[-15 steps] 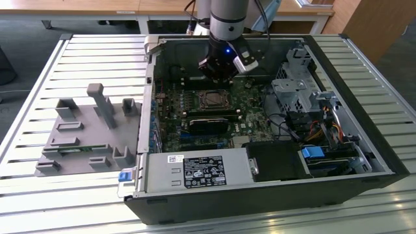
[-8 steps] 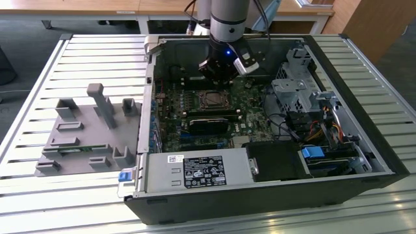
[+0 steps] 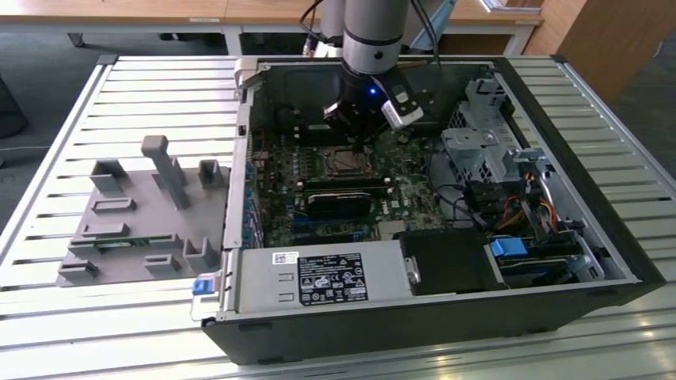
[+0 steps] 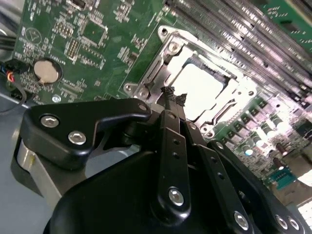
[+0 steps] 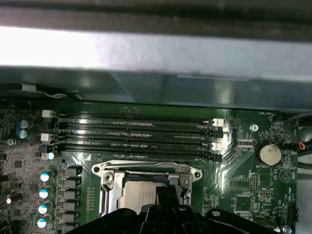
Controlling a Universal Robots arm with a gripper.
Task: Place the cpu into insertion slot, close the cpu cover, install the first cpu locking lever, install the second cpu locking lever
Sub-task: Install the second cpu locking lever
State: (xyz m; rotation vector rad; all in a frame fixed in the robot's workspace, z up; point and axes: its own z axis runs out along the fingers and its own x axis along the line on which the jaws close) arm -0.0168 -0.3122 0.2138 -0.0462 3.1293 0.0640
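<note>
The pale silver-beige square cpu (image 4: 201,87) lay flat in the dark, silver-rimmed insertion slot (image 4: 163,61) on the green circuit board (image 4: 97,39). The black end effector (image 4: 173,97) hovered above, fingertips pinched together, holding nothing.

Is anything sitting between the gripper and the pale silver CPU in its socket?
Nothing visible. The black gripper hangs just above the pale silver square CPU, which lies in the silver-rimmed socket on the green board.

Open room above the insertion slot (image 3: 346,161), memory slots (image 5: 136,136) just beside it, drive cage (image 3: 480,142) toward the exterior view's right, case wall (image 5: 156,53) beyond
</note>
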